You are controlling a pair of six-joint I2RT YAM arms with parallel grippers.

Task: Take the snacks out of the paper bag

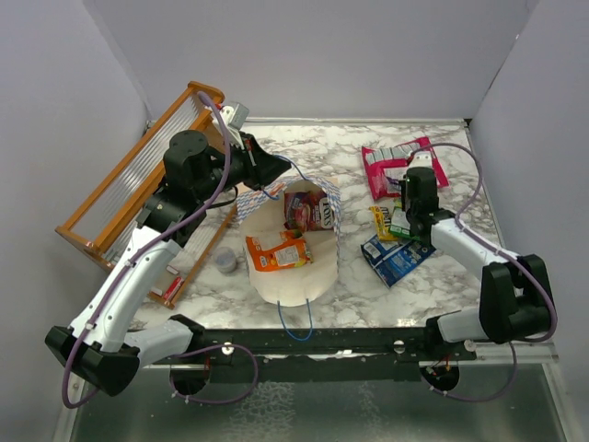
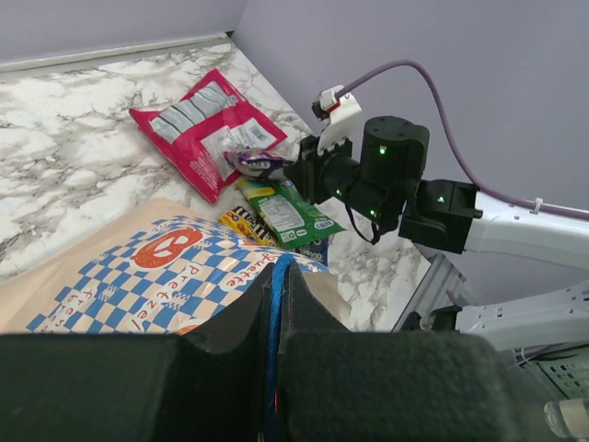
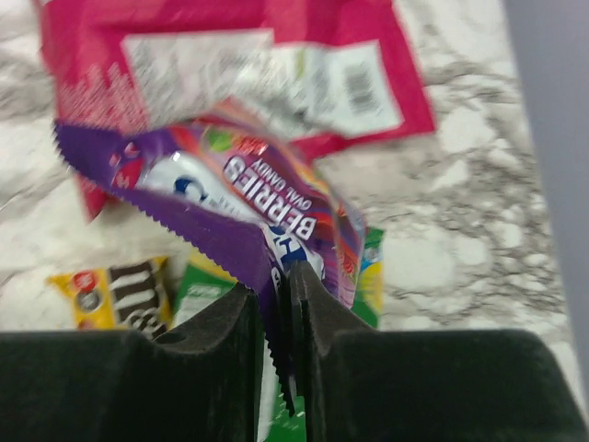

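Marble tabletop w/ grey walls

The marble table carries a checkered paper bag at its middle, a small grey cup just left of it, and an orange rack at the far left. On the right lie 4 snacks: a pink pouch farthest, a yellow packet beside a green packet, and a blue packet nearest.

- plain pale grey walls boxing things in on three sides
- white marble-look table with grey veins, soft even light
- orange wooden rack sitting along the left wall
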